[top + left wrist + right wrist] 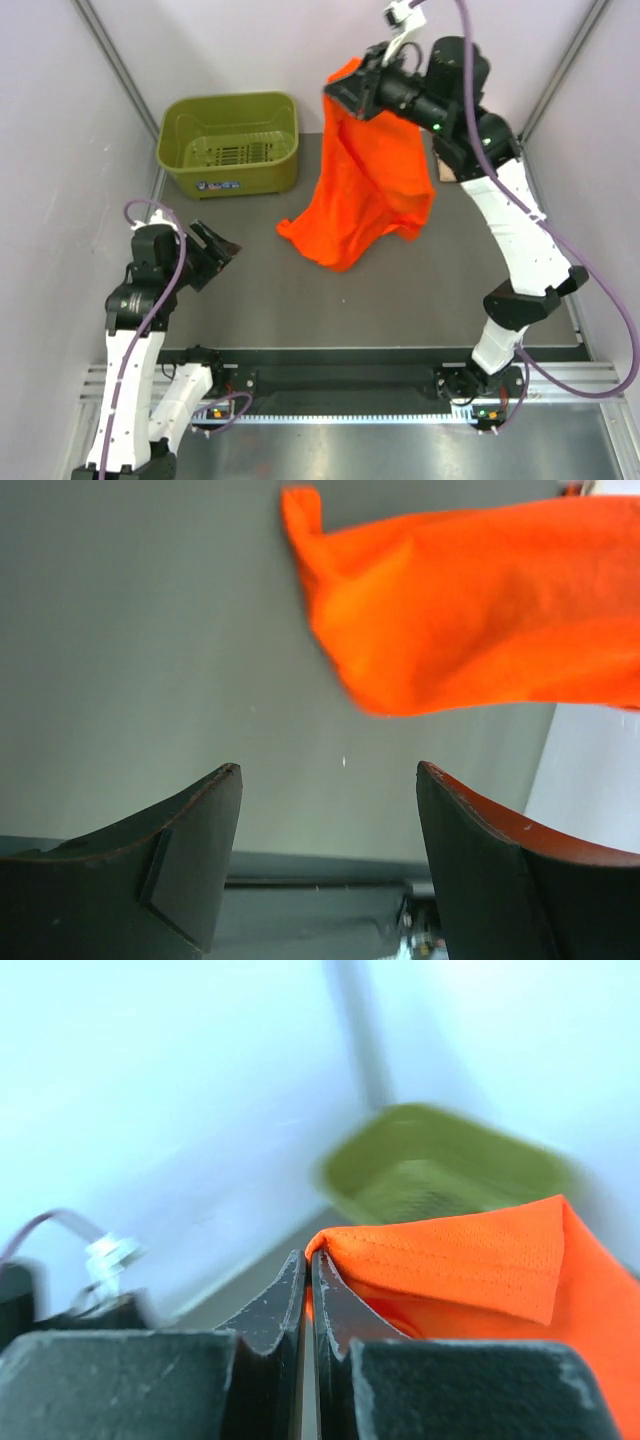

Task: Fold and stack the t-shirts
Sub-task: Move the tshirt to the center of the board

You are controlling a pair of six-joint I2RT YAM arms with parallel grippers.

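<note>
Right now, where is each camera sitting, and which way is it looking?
Top camera: high behind the robot, looking down at the table, green basket and hanging orange shirt; the left arm and right arm show.
Left wrist camera: on the left arm, looking across the table at the shirt's lower end; its open left fingers show.
Right wrist camera: held up high, looking toward the basket; its right fingers show, shut on the shirt.
All three see the shirt; top and right wrist also share the basket.

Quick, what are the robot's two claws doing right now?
Left gripper: open, holding nothing.
Right gripper: closed on the bright orange cloth t-shirt, holding it up.
</note>
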